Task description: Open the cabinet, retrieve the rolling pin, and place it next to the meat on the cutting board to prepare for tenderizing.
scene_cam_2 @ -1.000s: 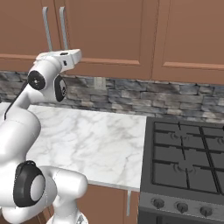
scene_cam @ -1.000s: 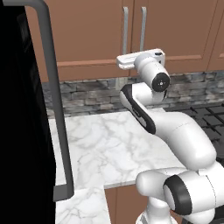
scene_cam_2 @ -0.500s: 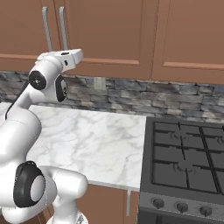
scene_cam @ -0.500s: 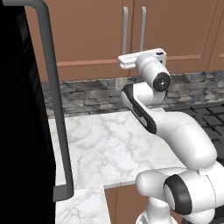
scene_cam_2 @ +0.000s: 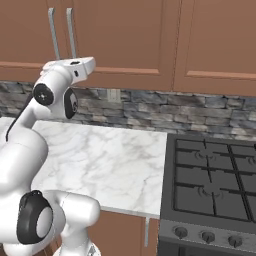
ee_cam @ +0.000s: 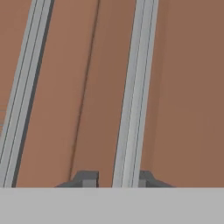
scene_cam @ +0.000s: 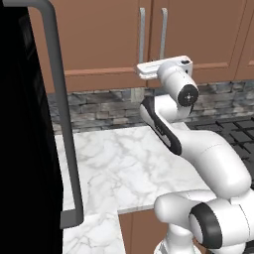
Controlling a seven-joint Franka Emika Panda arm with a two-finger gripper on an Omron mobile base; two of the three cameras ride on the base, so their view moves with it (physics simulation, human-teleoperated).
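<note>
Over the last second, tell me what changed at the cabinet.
Little moved. The fingers have closed in on the right door's handle, one on each side of the bar. The arm stayed raised at the cabinet, and the right door has just started to open. Nothing on the counter shifted.

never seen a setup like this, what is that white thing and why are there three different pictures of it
The white thing is a robot arm in a computer-rendered kitchen. Two pictures come from cameras on its base, one behind it on the left, one on the right. The third comes from a camera on its hand, looking along its pincer.

The arm is raised to a brown wall cabinet with two silver bar handles. In the hand picture the two dark fingertips sit either side of one handle, closed on it. The right door is slightly ajar; the left is still shut.

Below is a white marble counter with a black stove beside it.
</note>
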